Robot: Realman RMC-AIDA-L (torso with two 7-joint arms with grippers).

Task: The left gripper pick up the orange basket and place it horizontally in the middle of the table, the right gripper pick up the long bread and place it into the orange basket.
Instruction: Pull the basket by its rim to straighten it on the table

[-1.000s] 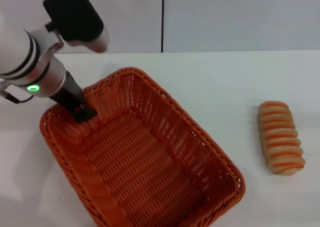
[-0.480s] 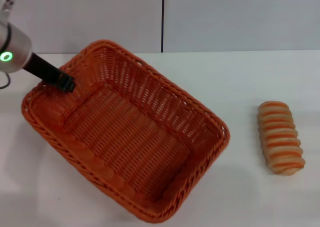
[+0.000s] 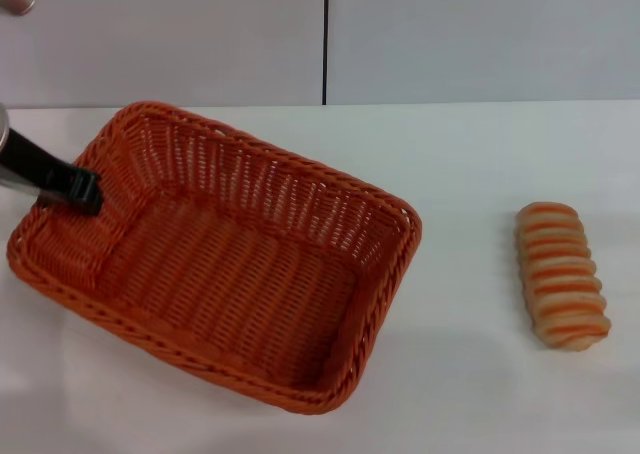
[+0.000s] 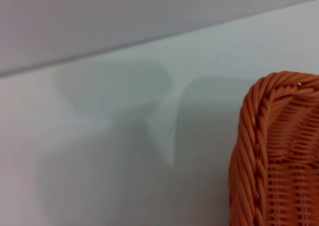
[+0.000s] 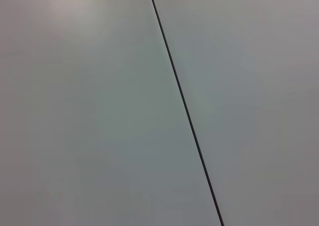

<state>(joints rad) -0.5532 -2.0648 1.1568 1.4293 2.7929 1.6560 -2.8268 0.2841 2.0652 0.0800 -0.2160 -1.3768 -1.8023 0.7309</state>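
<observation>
The orange basket (image 3: 230,274) lies left of the table's middle, long side nearly crosswise, its far-left corner angled toward the wall. My left gripper (image 3: 80,189) reaches in from the left edge and is shut on the basket's left rim, one black finger inside the wall. The left wrist view shows a braided corner of the basket (image 4: 256,151) over the white table (image 4: 99,151). The long bread (image 3: 560,274), striped tan and orange, lies alone at the right, well apart from the basket. My right gripper is out of view.
The white table (image 3: 470,164) meets a light grey wall with a dark vertical seam (image 3: 325,39). The right wrist view shows only that wall and the seam (image 5: 184,106). Bare tabletop lies between basket and bread.
The left arm has pulled back to the left, mostly out of the head view. The basket has gone with it, swinging from a diagonal lie to nearly crosswise. The bread has not moved.
</observation>
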